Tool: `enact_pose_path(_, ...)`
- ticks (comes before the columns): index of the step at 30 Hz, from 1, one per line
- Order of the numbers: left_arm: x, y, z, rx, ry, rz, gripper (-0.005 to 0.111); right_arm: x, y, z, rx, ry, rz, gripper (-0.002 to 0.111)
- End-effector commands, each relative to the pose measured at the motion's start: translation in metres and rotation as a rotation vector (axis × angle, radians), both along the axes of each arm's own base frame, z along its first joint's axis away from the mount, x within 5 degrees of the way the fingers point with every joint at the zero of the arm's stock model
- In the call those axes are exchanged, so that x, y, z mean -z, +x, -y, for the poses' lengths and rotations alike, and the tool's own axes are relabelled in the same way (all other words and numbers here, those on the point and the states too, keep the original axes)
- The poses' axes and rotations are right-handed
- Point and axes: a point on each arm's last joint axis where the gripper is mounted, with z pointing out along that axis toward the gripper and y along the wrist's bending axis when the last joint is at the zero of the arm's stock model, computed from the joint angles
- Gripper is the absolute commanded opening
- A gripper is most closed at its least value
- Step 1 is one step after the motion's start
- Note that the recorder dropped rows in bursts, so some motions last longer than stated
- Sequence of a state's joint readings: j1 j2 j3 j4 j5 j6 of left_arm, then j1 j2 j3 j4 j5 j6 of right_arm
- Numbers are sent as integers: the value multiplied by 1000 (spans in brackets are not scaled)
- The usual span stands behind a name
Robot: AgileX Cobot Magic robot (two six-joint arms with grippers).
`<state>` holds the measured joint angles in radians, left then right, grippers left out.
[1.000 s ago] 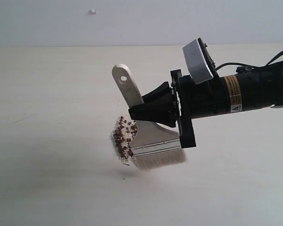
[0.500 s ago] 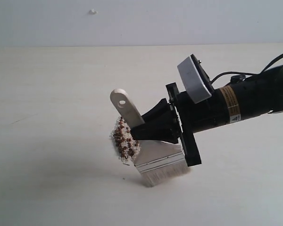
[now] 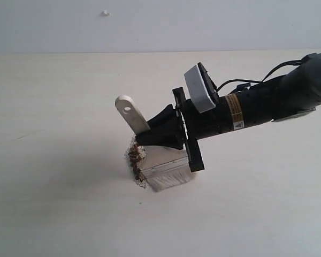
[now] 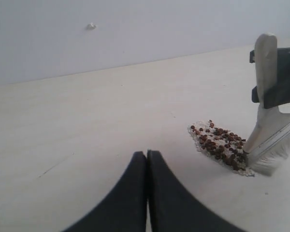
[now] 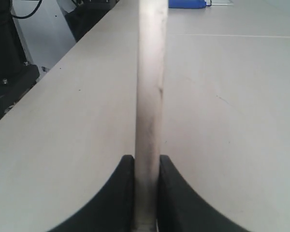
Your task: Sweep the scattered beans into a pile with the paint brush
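Observation:
The paint brush (image 3: 161, 166) stands nearly upright on the pale table, its cream bristles pressed down and its wooden handle (image 3: 129, 112) tilted up to the left. My right gripper (image 3: 150, 136) is shut on that handle, which runs edge-on between the jaws (image 5: 146, 162) in the right wrist view. The beans (image 3: 135, 159) lie in a compact reddish-brown patch mixed with pale crumbs, right against the brush's left side; the left wrist view shows the beans (image 4: 218, 144) touching the bristles (image 4: 270, 157). My left gripper (image 4: 147, 153) is shut and empty, hovering well short of the pile.
A small white speck (image 3: 104, 12) sits on the far wall. In the right wrist view the table's edge (image 5: 63, 63) runs along dark equipment (image 5: 9, 53), and a blue object (image 5: 186, 4) lies at the far end.
The right arm has swung left and down, carrying the brush toward the beans. The bristles now press against the pile's right side and hide part of it.

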<state>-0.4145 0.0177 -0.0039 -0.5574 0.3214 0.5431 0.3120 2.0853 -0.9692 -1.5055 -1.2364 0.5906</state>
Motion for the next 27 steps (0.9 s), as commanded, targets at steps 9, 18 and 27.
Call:
enact_pose_path(9, 1, 0, 0, 4, 5, 3, 0, -46, 10, -3, 16, -24, -82, 0)
enact_pose_path(18, 1, 0, 0, 4, 5, 3, 0, -116, -2, 1, 75, 61, -48, 0)
enact_pose_path(27, 1, 0, 0, 4, 5, 3, 0, -105, 39, -8, 971, -146, -94, 0)
